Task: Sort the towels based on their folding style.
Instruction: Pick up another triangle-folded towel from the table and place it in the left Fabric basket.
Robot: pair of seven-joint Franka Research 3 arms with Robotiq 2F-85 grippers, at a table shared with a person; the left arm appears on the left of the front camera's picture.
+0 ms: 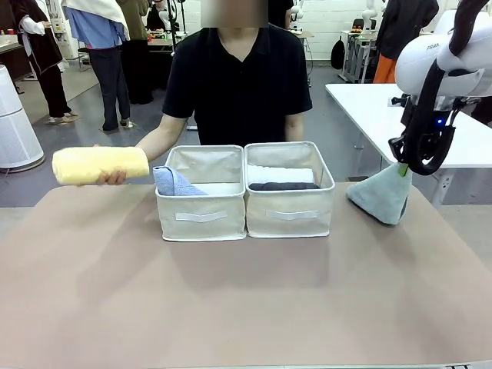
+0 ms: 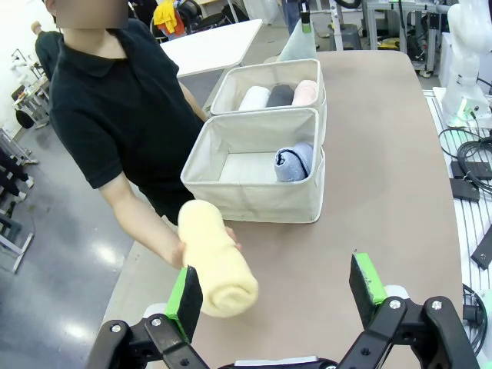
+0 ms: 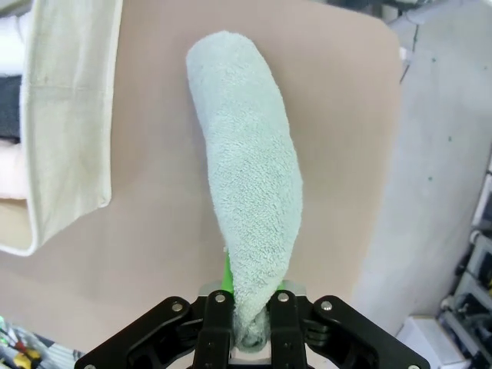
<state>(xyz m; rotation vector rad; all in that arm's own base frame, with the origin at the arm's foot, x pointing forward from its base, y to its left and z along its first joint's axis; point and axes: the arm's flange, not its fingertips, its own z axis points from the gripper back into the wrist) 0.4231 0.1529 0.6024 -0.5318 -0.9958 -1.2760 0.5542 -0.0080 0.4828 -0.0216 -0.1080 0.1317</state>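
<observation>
Right gripper [image 3: 250, 311] clamped on the narrow tip of the grey-teal cone towel [image 3: 246, 177], towel hanging below the jaws, right of the beige bins [image 1: 290, 214], left gripper [image 2: 277, 290] spread wide and holding nothing, yellow roll [image 2: 219, 261] in the person's hand [image 2: 179, 251], just beside one green pad [image 2: 184, 296]
</observation>
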